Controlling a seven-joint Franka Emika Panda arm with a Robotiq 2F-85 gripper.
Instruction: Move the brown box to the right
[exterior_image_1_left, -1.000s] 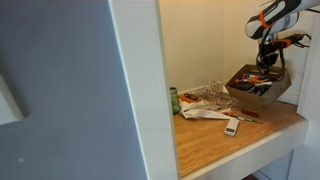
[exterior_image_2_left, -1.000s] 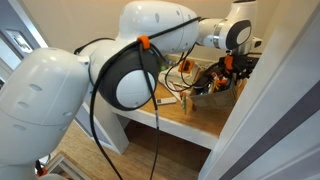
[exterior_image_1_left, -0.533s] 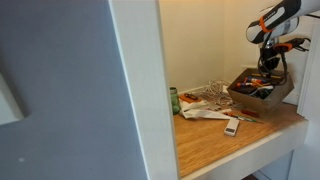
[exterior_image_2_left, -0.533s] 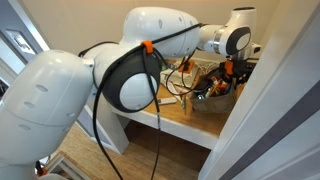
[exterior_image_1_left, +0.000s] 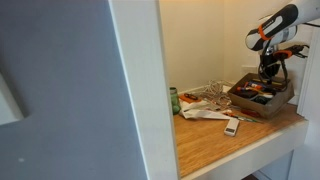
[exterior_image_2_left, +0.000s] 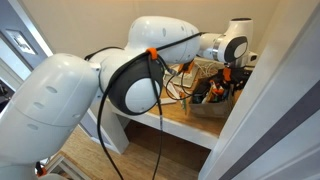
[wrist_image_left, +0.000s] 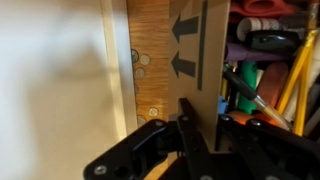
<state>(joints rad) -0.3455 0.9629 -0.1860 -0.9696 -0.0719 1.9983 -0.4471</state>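
The brown box (exterior_image_1_left: 262, 98) is an open cardboard box full of tools and markers, at the far right of the wooden tabletop (exterior_image_1_left: 225, 145). It looks nearly level, low on the wood. My gripper (exterior_image_1_left: 268, 72) reaches down from above onto its rim. In the wrist view my gripper (wrist_image_left: 200, 125) is shut on the brown box's wall (wrist_image_left: 195, 55), which has black arrows printed on it, with one finger on each side. In an exterior view the brown box (exterior_image_2_left: 215, 100) sits under my gripper (exterior_image_2_left: 228, 82), partly hidden by the arm.
A green can (exterior_image_1_left: 173, 100), a pile of papers and cables (exterior_image_1_left: 205, 98) and a white remote (exterior_image_1_left: 232, 126) lie left of the box. A white wall (exterior_image_1_left: 305, 70) is close on the right. A white frame (exterior_image_1_left: 140, 90) blocks the left of the view.
The box was tilted and raised; it has come down to nearly level and shifted slightly right, with my gripper still shut on its wall.
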